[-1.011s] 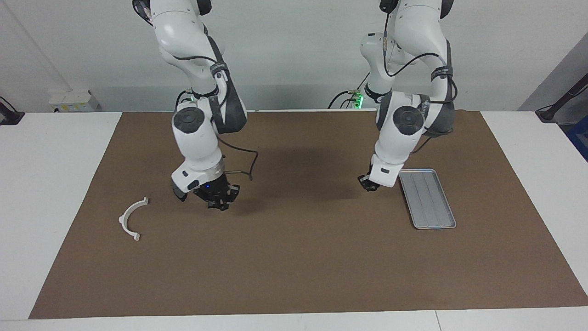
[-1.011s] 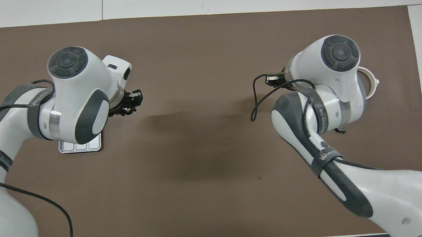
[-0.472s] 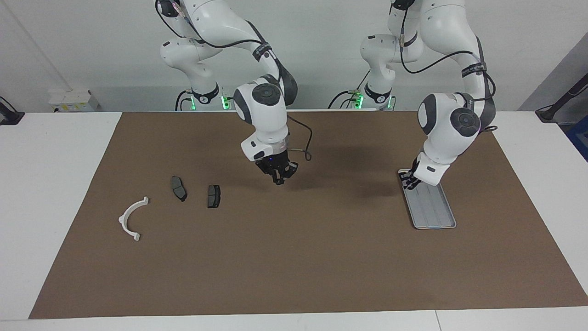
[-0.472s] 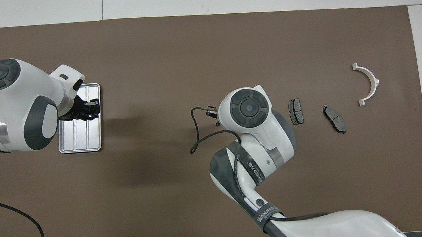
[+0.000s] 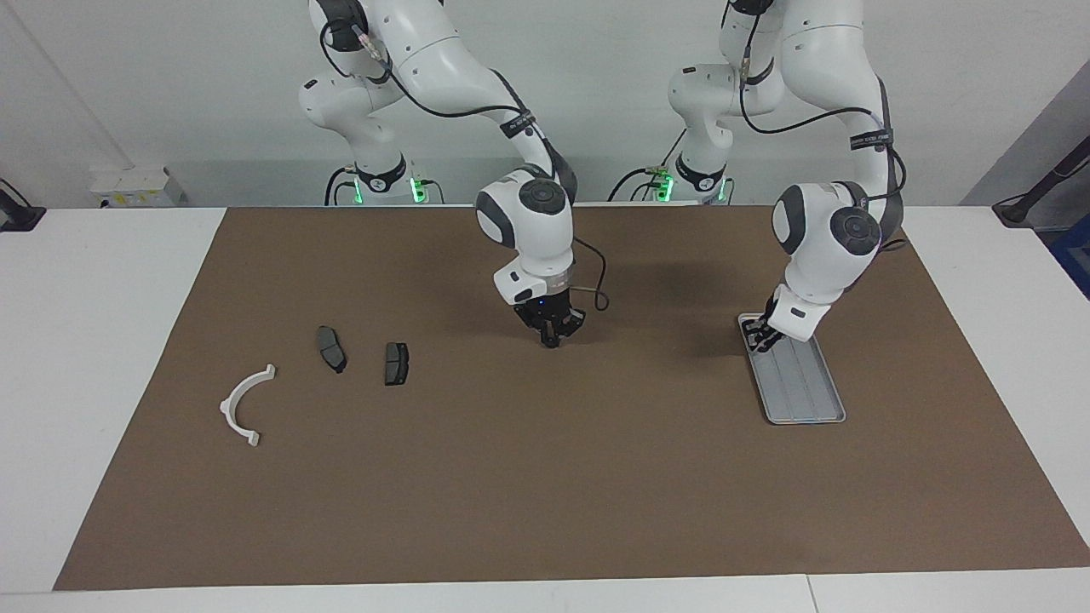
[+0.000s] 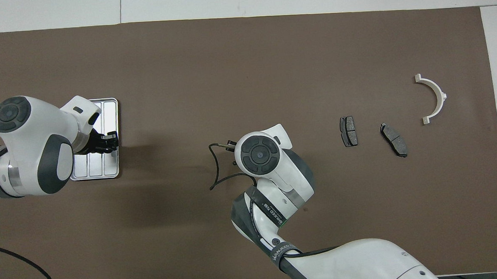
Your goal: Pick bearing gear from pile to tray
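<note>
- In the overhead view your right gripper is buried under its own wrist near the frame's centre; only the facing view shows it, low over bare brown mat at mid-frame. Its fingertips look drawn together, but you cannot tell whether anything is pinched between them.
- Your left gripper sits at the right of the facing view, down at the end of the tray nearer the robots; in the overhead view it shows at the left, over the tray's inner edge. Its jaws stand partly open, but whether they carry a part cannot be read.
- The arm covers much of the tray in the overhead view — the ribbed floor that does show is bare in both views.
- No bearing gear can be made out anywhere; if one is there, it is too small or hidden.
- The pile lies at the left of the facing view, well apart from the tray: a white half-ring bracket lowest and leftmost, then two dark brake pads — all flat on the mat, none touching.
</note>
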Controlling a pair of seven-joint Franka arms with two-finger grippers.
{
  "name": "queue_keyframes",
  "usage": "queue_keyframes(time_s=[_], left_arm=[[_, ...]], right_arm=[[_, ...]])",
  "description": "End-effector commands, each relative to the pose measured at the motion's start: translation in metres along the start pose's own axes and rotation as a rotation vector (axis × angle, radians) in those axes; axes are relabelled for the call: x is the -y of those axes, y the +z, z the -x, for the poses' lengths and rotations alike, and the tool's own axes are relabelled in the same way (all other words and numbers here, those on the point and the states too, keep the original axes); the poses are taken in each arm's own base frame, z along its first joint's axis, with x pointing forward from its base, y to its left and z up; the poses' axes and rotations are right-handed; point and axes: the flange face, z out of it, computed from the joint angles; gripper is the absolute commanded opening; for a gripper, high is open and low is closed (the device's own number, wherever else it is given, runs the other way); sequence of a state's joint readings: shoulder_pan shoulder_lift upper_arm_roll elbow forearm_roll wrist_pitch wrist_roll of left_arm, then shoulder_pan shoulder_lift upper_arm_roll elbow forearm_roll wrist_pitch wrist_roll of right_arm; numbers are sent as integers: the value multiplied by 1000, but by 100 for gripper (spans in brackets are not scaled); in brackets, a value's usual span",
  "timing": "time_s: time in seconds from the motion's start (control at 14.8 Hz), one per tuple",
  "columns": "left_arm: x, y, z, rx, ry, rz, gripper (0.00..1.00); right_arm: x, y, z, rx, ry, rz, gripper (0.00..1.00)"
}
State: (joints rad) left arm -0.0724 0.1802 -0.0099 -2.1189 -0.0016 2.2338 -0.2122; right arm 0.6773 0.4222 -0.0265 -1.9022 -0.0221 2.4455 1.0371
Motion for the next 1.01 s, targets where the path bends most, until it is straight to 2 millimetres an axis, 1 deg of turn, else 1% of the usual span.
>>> queue_keyframes(time_s=[0.0, 0.07, 0.13, 0.2, 0.27, 0.34, 0.4, 0.47, 0.54, 0.61, 0.67, 0.74, 0.81, 0.88, 0.94], left_arm=[[21, -2, 14, -15, 3, -3, 13], [24, 0, 15, -11, 11, -3, 13], [34, 3, 16, -3, 7, -4, 14], [42, 8, 18, 3, 2, -3, 15], [42, 7, 18, -4, 3, -1, 16], [42, 9, 18, -6, 2, 0, 16], [41, 9, 18, -5, 1, 3, 16], [40, 10, 18, -5, 1, 6, 16], [40, 10, 18, -5, 1, 6, 16], [40, 9, 18, -6, 1, 6, 16], [38, 9, 18, -8, 3, 7, 16], [36, 9, 18, -9, 4, 10, 16], [36, 11, 19, -6, 4, 9, 16], [38, 14, 22, -1, 4, 9, 16], [39, 17, 23, -10, 1, 10, 16]], right_arm=[[-2, -3, -1, -18, 13, -7, 0], [-3, -3, -2, -18, 15, -7, 0], [-3, -2, -3, -18, 15, -6, 0], [-4, -2, -5, -18, 15, -5, 10], [-5, -2, -5, -17, 16, -4, 59], [-5, -2, -6, -17, 21, -2, 78], [-5, -3, -7, -16, 21, -1, 89], [-4, -5, -8, -18, 21, -3, 93], [-2, -11, -12, -22, 23, -10, 94], [-1, -18, -17, -30, 30, -22, 94], [0, -30, -27, -40, 40, -34, 96], [-4, -43, -42, -45, 54, -34, 97], [-12, -56, -59, -54, 55, -34, 98], [-26, -74, -82, -70, 24, -42, 98], [-48, -89, -109, -83, -22, -48, 98]])
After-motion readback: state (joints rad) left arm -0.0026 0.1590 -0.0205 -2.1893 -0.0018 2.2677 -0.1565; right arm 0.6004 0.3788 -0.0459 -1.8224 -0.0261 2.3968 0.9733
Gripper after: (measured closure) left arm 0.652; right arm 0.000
